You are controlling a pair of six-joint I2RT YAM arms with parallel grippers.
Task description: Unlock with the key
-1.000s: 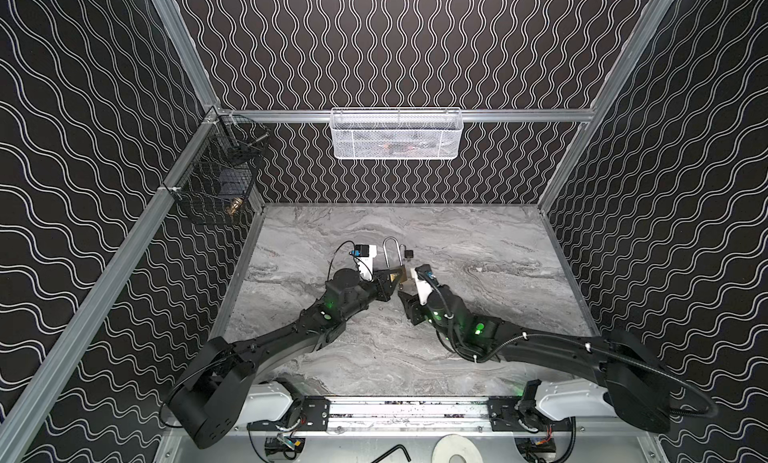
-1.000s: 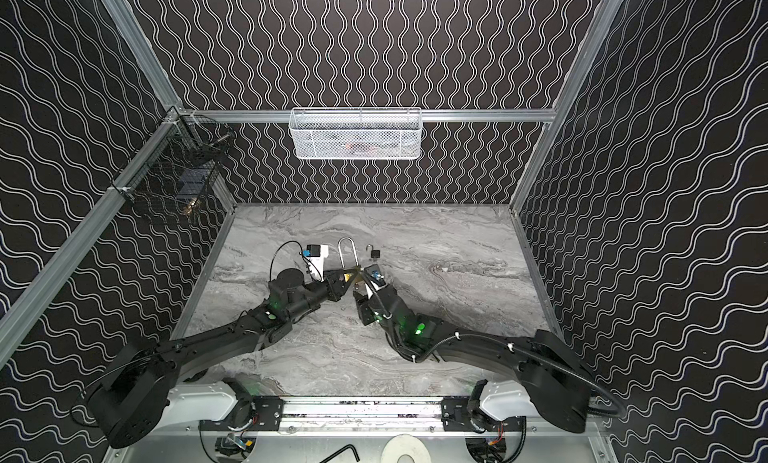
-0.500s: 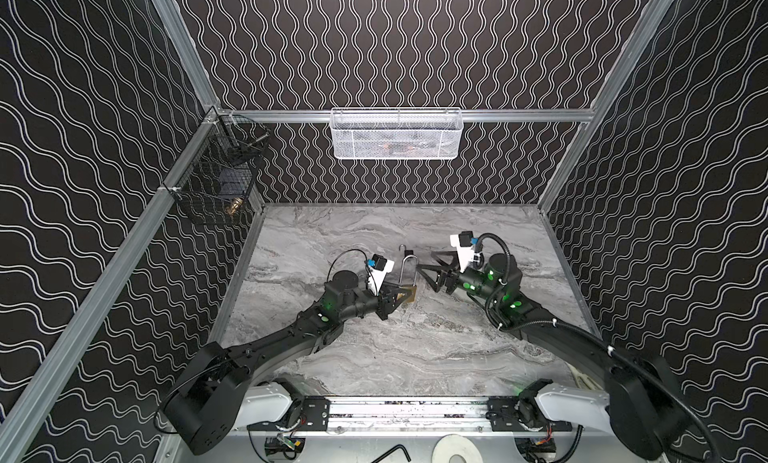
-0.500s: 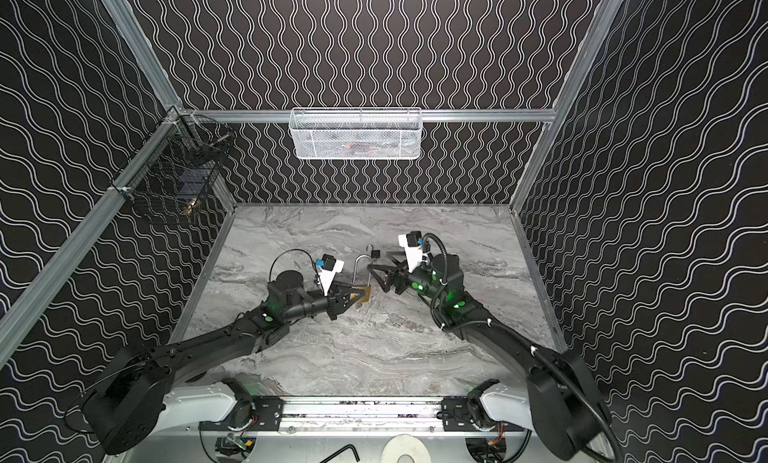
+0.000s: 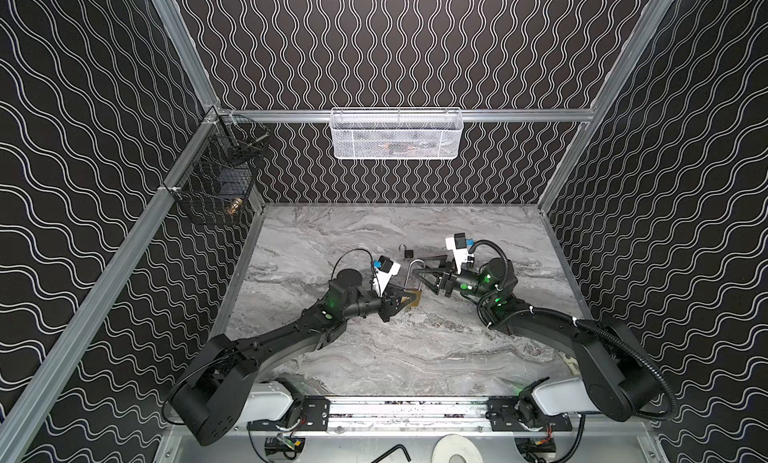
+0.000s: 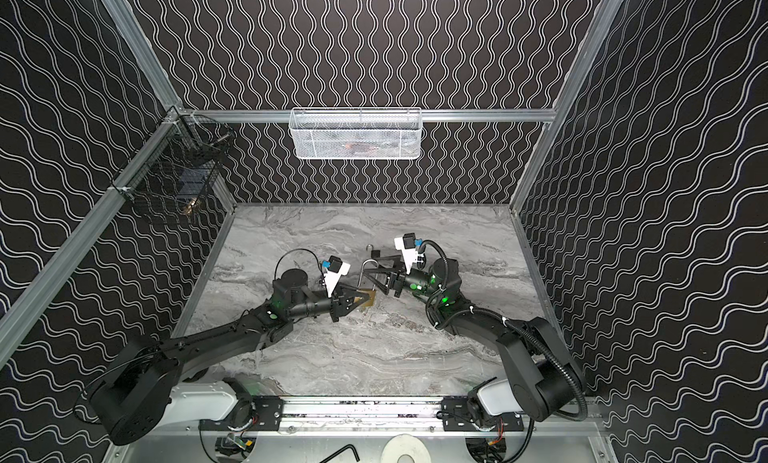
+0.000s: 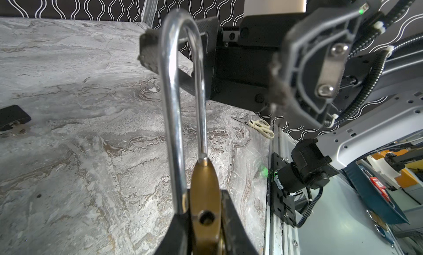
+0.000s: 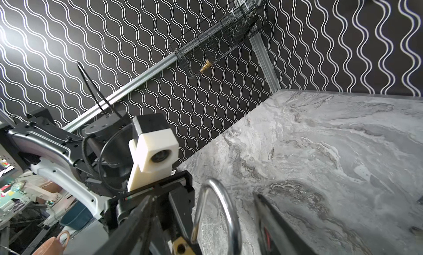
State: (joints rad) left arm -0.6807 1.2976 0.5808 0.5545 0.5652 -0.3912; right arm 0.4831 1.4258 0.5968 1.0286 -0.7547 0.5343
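Our left gripper [image 7: 204,210] clamps the brass padlock body [image 7: 204,192] between its black fingers [image 7: 233,228], the long silver shackle [image 7: 171,93] standing out with one socket hole empty. Our right gripper [image 8: 207,194] stands parted astride the shackle's bend. Just beyond, a small black-and-metal piece [image 5: 409,254] lies on the grey marbled tabletop [image 5: 374,357].

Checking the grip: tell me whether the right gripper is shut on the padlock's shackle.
No: the right gripper has jaws apart, the shackle between them.
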